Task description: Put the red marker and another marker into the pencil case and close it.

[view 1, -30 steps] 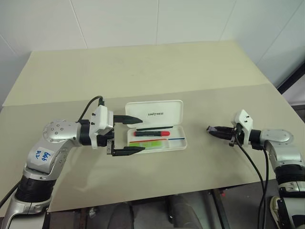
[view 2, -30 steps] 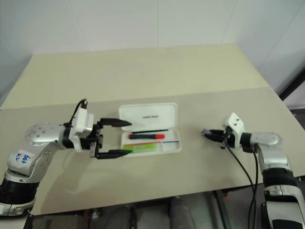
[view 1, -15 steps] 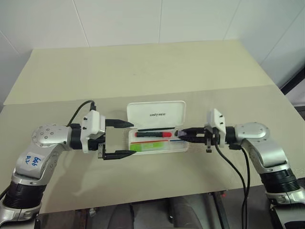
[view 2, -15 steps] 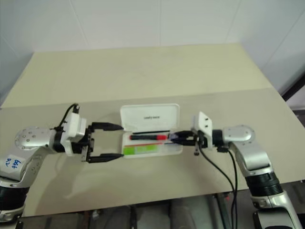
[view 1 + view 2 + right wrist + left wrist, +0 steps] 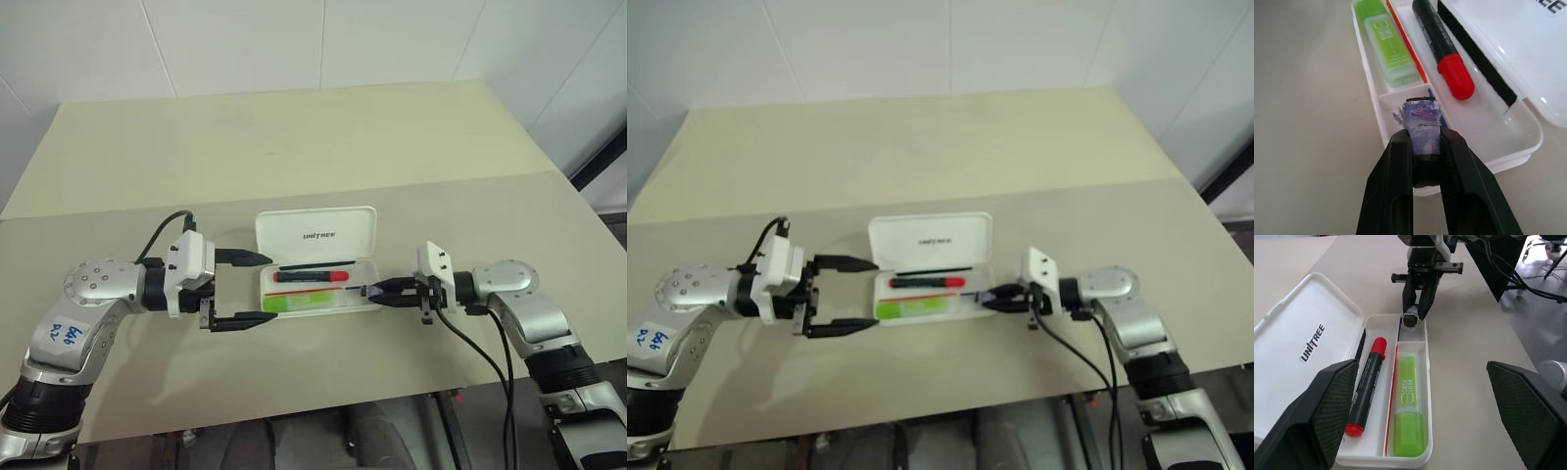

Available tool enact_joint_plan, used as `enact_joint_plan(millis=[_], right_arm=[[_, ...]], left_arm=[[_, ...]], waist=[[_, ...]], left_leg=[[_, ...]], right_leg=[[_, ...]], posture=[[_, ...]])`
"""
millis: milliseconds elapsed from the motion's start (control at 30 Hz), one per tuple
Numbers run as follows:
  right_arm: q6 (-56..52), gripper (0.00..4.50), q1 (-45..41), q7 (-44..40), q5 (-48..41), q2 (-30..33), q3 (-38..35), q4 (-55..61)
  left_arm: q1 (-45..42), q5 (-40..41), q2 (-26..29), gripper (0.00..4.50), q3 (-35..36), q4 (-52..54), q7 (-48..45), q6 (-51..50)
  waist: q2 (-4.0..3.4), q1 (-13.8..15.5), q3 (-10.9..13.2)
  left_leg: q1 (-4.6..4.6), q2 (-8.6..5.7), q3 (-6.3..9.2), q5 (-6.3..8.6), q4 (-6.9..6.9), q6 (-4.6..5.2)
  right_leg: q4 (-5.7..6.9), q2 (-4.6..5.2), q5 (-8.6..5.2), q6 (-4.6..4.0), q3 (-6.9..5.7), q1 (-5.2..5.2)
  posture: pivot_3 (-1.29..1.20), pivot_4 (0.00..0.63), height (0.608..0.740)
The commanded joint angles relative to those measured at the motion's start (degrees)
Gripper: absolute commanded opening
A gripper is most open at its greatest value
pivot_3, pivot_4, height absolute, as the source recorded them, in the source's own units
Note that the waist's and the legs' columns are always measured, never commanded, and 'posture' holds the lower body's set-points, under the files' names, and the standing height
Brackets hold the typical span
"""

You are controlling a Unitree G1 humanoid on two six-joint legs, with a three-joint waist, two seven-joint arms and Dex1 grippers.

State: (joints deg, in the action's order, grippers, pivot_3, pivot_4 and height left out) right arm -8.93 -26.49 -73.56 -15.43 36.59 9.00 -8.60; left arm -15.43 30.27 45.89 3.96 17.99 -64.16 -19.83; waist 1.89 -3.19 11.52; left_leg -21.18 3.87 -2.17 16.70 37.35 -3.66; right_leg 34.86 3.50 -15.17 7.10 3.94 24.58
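Observation:
The white pencil case (image 5: 315, 227) lies open mid-table, its lid tipped back. In its tray lie the red marker (image 5: 313, 276), on the lid side, and the lime-green marker (image 5: 302, 302), on the near side. My left gripper (image 5: 271, 287) stands open at the case's left end, one finger on each side of the tray's corner, holding nothing. At the case's right end my right gripper (image 5: 374, 291) is shut on a small dark purple object (image 5: 1420, 115). It holds the object over the small end compartment (image 5: 1413, 333).
The case sits on a beige table with a seam (image 5: 441, 183) running across it behind the case. The front edge (image 5: 313, 409) is close below both arms. A black cable (image 5: 480, 343) hangs from the right wrist. Bare tabletop lies behind and beside the case.
My right gripper has swung left across the table with the purple object, from well right of the case to its right end. The left gripper has stayed open beside the case.

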Motion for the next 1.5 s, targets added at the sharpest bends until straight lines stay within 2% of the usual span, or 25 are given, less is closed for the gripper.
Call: enact_joint_plan(millis=[33, 267, 400, 567, 733, 833, 867, 1000, 1200, 1400, 1433, 1500], right_arm=[[1.4, 1.78, -0.7, -0.7, 0.2, -0.7, 0.4, 0.6], [-0.2, 4.35, -0.6, -1.4, -0.7, -0.9, 0.1, 2.9], [-1.2, 4.44, 0.1, -1.1, -2.4, 0.1, -1.8, 7.1], [-5.9, 4.44, 2.9, 2.5, -8.4, 2.3, -8.7, 17.4], [-17.7, 4.44, 5.9, 11.7, -22.4, 3.0, -20.7, 30.2], [-20.1, 4.44, 10.4, 12.3, -24.4, 5.3, -22.2, 35.4], [-20.4, 4.44, 12.5, 11.9, -24.6, 6.2, -22.2, 36.8], [-17.7, 4.44, 15.1, 9.6, -22.7, 8.7, -21.3, 37.2], [-10.8, 4.50, 13.9, 6.2, -17.7, 10.3, -19.7, 32.2], [-8.1, 4.50, 12.6, 5.8, -16.0, 9.8, -18.2, 29.6], [-7.7, 4.50, 12.1, 5.9, -15.6, 9.7, -17.8, 29.2], [-7.2, 4.50, 11.2, 6.2, -15.1, 9.5, -17.1, 28.6]], left_arm=[[-0.2, 0.6, 0.8, 4.50, 1.8, 2.1, 0.1, 0.6], [-0.3, 0.7, 1.0, 4.50, 1.9, 2.0, 0.0, 0.6], [-0.2, 0.8, 1.4, 4.50, 2.4, 1.6, -0.3, 0.8], [2.3, 2.1, 1.8, 4.50, 6.2, 2.0, 0.6, 0.1], [6.1, 3.5, 1.8, 4.50, 10.9, 2.3, 1.9, -0.8], [7.1, 3.2, 1.5, 4.50, 11.2, 1.7, 1.6, -0.2], [7.1, 3.1, 1.3, 4.50, 11.1, 1.2, 1.4, 0.2], [5.9, 2.5, 0.6, 4.50, 10.6, -2.1, 0.1, 2.8], [4.0, 2.1, 0.0, 2.46, 11.5, -8.5, -2.1, 7.0], [2.8, 0.1, -0.9, 0.31, 11.2, -12.7, 0.5, 9.8], [2.2, -0.4, -1.5, 0.06, 10.7, -14.0, 1.5, 9.8], [0.7, -2.0, -2.4, 0.02, 9.6, -16.6, 3.6, 9.7]], waist=[[0.00, 0.0, 0.0], [0.00, 0.0, 0.0], [0.00, 0.0, 0.0], [0.00, 0.1, 0.0], [0.01, 0.1, 0.0], [0.03, 0.2, 0.0], [0.06, 0.3, 0.0], [0.10, 0.4, 0.0], [0.22, 0.0, 0.1], [0.23, 0.1, 0.1], [0.23, 0.1, 0.1], [0.23, 0.2, 0.1]], left_leg=[[0.00, 0.00, 0.00, 0.00, 0.00, 0.00], [-0.01, 0.00, 0.00, 0.00, -0.01, 0.00], [-0.01, 0.00, 0.00, 0.00, 0.00, 0.00], [-0.02, 0.00, 0.01, 0.00, -0.06, 0.00], [0.01, 0.01, 0.02, 0.01, -0.13, -0.01], [0.02, 0.01, 0.03, 0.01, -0.14, -0.01], [0.02, 0.01, 0.04, 0.01, -0.15, -0.01], [-0.03, 0.00, -0.02, 0.01, -0.08, -0.01], [0.01, 0.00, -0.06, -0.02, -0.07, 0.03], [-0.02, 0.00, -0.06, -0.02, -0.10, 0.03], [-0.02, 0.00, -0.06, -0.02, -0.10, 0.03], [-0.02, 0.00, -0.06, -0.01, -0.10, 0.02]], right_leg=[[0.01, 0.00, 0.00, 0.00, 0.00, 0.00], [0.01, 0.00, 0.01, 0.02, 0.00, 0.00], [0.02, 0.00, 0.01, 0.03, 0.00, 0.01], [0.01, 0.01, 0.01, 0.03, -0.01, 0.04], [0.02, 0.02, 0.01, 0.04, -0.03, 0.05], [-0.01, 0.02, -0.09, -0.15, -0.05, 0.03], [-0.04, 0.02, -0.25, -0.45, -0.06, 0.02], [-0.15, 0.05, -0.27, -0.48, -0.03, 0.01], [-0.30, 0.02, -0.23, -0.51, 0.01, -0.05], [-0.27, 0.03, -0.21, -0.47, 0.01, -0.03], [-0.27, 0.03, -0.20, -0.45, 0.01, -0.03], [-0.24, 0.03, -0.14, -0.34, 0.01, -0.03]], posture=[[0.00, 0.150, 0.740], [0.00, 0.150, 0.740], [0.00, 0.150, 0.740], [0.00, 0.150, 0.740], [0.00, 0.150, 0.740], [0.00, 0.150, 0.740], [0.00, 0.150, 0.740], [0.00, 0.150, 0.740], [0.00, 0.150, 0.740], [0.00, 0.150, 0.740], [0.00, 0.150, 0.740], [0.00, 0.150, 0.740]])
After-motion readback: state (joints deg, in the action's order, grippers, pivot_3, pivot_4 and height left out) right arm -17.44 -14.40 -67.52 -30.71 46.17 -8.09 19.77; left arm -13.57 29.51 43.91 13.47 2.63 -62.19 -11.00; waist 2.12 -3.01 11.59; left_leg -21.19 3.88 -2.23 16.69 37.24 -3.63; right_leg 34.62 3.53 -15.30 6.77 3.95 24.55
